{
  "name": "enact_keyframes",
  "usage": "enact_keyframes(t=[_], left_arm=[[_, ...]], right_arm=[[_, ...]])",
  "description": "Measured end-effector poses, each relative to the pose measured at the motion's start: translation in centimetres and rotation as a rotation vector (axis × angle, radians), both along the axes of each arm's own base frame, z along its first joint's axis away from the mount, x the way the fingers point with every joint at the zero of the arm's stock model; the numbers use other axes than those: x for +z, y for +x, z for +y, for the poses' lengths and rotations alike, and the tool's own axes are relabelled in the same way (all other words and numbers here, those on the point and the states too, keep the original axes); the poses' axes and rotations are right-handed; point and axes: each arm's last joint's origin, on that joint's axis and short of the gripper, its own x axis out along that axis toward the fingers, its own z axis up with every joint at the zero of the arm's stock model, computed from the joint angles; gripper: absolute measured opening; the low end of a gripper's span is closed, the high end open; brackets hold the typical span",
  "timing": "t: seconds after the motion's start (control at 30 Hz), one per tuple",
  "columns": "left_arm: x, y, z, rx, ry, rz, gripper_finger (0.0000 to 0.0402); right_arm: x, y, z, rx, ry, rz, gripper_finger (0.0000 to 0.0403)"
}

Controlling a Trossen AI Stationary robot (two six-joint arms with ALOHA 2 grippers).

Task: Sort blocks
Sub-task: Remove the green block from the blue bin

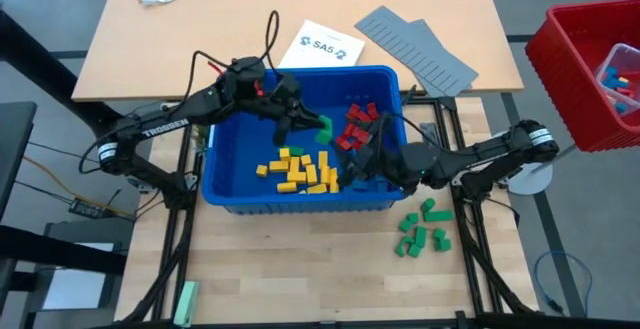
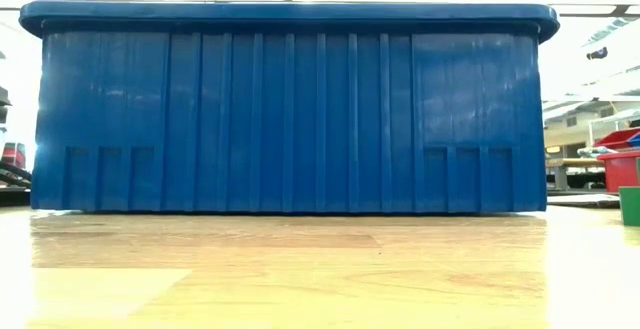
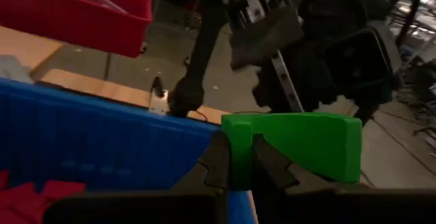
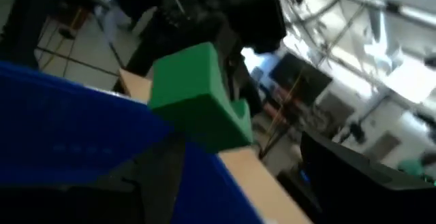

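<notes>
Over the blue bin [image 1: 225, 194], the left gripper [image 3: 235, 159] has its fingers pinching a green block [image 3: 300, 142], while the right gripper [image 1: 362, 167] has fingers spread beside the block.

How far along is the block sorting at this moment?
Partly done. A group of green blocks already lies on the table outside the blue bin. In hand: the left gripper holds a green block above the bin, facing the right gripper. Left: yellow blocks and red blocks remain inside.
</notes>
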Motion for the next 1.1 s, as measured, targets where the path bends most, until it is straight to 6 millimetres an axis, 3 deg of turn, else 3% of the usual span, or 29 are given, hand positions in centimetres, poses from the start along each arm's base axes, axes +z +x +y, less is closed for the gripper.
enact_keyframes(t=[0.17,0.57,0.8,1.1], left_arm=[[0.3,0.5,-0.7,0.003,-0.024,-0.03,0.0039],[-0.5,1.9,-1.4,-0.008,-0.046,-0.016,0.0039],[-0.7,2.3,-1.4,-0.006,-0.061,-0.02,0.0048],[-0.6,2.2,-1.2,-0.01,-0.037,-0.033,0.0082]], right_arm=[[-0.1,0.5,0.0,0.183,-0.101,0.048,0.0267],[0.1,1.0,-0.6,0.175,-0.199,0.063,0.0215],[0.0,1.0,-0.9,0.137,-0.209,0.083,0.0112],[0.3,0.8,-0.6,0.141,-0.148,0.012,0.0111]])
